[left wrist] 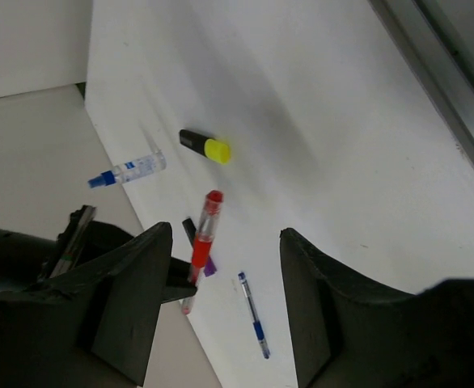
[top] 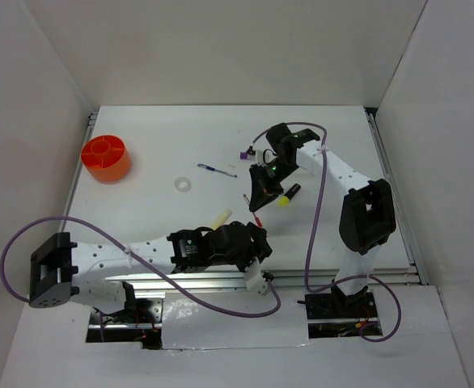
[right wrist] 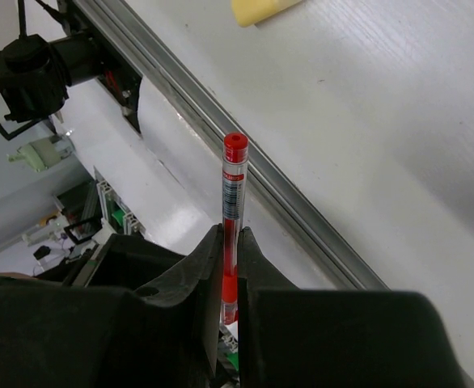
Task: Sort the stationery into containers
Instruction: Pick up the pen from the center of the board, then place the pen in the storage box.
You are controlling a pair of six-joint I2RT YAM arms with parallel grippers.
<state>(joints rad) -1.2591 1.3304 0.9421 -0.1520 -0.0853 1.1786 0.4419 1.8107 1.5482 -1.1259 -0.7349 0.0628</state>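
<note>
My right gripper (right wrist: 230,242) is shut on the red pen (right wrist: 234,190), which sticks out past its fingertips above the table (top: 221,129). In the top view the right gripper (top: 259,202) hangs near the table's front middle, the red pen (top: 258,219) pointing at my left gripper (top: 256,234). The left gripper (left wrist: 225,299) stands open, facing the red pen (left wrist: 204,234) with nothing between its fingers. Loose on the table lie a black-yellow highlighter (left wrist: 205,146), a clear blue-capped bottle (left wrist: 128,171), a thin blue pen (left wrist: 253,314), a purple marker (top: 243,153), a white tape ring (top: 184,184) and a pale yellow stick (top: 220,218). The orange cup (top: 106,158) stands far left.
White walls (top: 43,73) close in the table on three sides. A metal rail (right wrist: 245,153) runs along the table's near edge, with the arm bases just below it and purple cables (top: 221,303) looping over the arms.
</note>
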